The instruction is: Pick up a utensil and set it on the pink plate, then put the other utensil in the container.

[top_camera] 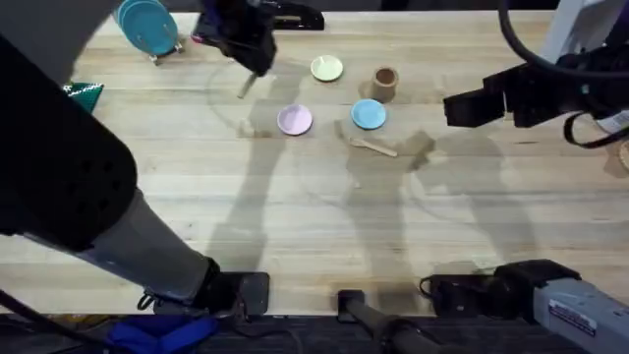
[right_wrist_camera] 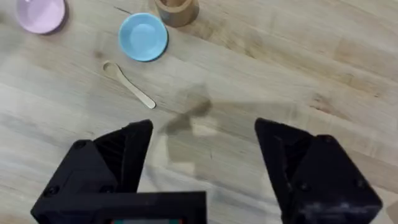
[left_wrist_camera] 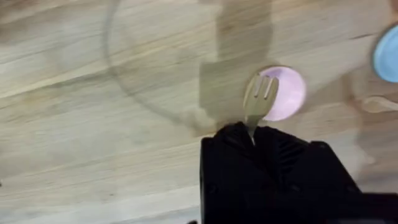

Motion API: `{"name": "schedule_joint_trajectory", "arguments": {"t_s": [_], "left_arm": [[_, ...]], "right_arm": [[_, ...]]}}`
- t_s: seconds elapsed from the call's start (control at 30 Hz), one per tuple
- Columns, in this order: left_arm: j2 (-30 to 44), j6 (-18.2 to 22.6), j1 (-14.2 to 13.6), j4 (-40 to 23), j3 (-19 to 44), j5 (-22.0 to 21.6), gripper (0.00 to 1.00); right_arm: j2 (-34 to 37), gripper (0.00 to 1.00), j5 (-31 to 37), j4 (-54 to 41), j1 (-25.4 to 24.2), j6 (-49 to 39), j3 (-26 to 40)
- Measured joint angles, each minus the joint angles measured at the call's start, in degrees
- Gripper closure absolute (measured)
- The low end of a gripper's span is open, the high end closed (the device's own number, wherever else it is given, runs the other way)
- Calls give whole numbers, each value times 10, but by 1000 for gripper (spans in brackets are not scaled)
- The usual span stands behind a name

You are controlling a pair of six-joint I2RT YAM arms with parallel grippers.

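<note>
My left gripper (top_camera: 250, 74) hangs above the table at the back left, shut on the pale wooden fork (top_camera: 246, 87). In the left wrist view the fork's tines (left_wrist_camera: 261, 94) stick out from the gripper (left_wrist_camera: 252, 134) over the edge of the pink plate (left_wrist_camera: 283, 94). The pink plate (top_camera: 294, 120) lies just right of the held fork. The wooden spoon (top_camera: 371, 146) lies flat in front of the light blue plate (top_camera: 369, 114); it is seen too as the spoon (right_wrist_camera: 128, 84). The brown cup (top_camera: 384, 83) stands behind. My right gripper (right_wrist_camera: 202, 155) is open, high at the right.
A pale yellow plate (top_camera: 326, 68) lies behind the pink one. A teal plate on a stand (top_camera: 147, 26) is at the back left, with a green patterned object (top_camera: 86, 93) at the left edge. The table's near half is bare wood.
</note>
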Motion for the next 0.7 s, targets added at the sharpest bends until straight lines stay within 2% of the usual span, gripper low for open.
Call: {"name": "schedule_joint_trajectory", "arguments": {"t_s": [0.1, 0.2, 0.33, 0.43, 0.7], "left_arm": [[0, -32, -28, 0, -1, -1, 957], [0, -69, -43, 4, -11, -1, 957], [0, -114, -50, 12, -43, -3, 957], [0, -141, -55, 43, -73, -6, 957], [0, -170, -57, 130, -142, 4, 957]], "right_arm": [[0, 4, 0, 0, 0, 0, 0], [0, 4, 0, 0, 0, 0, 0], [0, 4, 0, 0, 0, 0, 0], [0, 4, 0, 0, 0, 0, 0], [0, 3, 0, 0, 0, 0, 0]]}}
